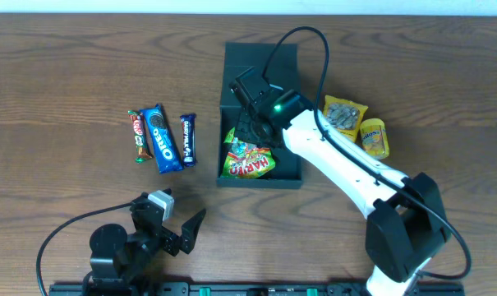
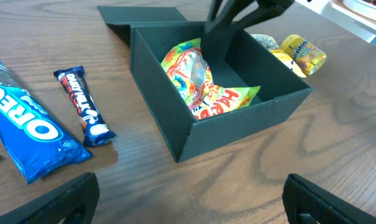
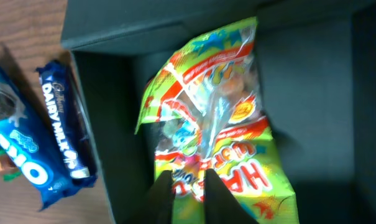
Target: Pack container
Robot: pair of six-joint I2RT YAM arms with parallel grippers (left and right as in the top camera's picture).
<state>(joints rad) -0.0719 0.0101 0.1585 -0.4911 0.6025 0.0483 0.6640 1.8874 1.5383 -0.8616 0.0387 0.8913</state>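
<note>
Table: brown wood grain, carries everything.

Right arm: white links, reaches from the near right edge diagonally into the container. Green light lit near its wrist.

Container: dark teal box, centre of the table, slightly toward the far side. Lid flap open, lying flat behind it. It stands upright.

Left arm: black, at the near left edge, well apart from the container.

Left gripper: fingers spread wide, nothing between them, above bare table in front of the box.

Right gripper: inside the container, over the Haribo bag. In the wrist view the fingers stand close together with a strip of bag between them. Cannot tell whether they pinch it; that part is blurred.

Haribo bag: green, red and yellow, in the left-front part of the box, leaning on the front wall.

Oreo pack: blue, on the table left of the box.

Nut bag: yellow with a clear window, just right of the box.

Dairy Milk bar: dark blue, between Oreo pack and box.

Yellow packet: just beside the nut bag, on its right.

Small bar: red and green, just left of the Oreo pack; label unreadable.
</note>
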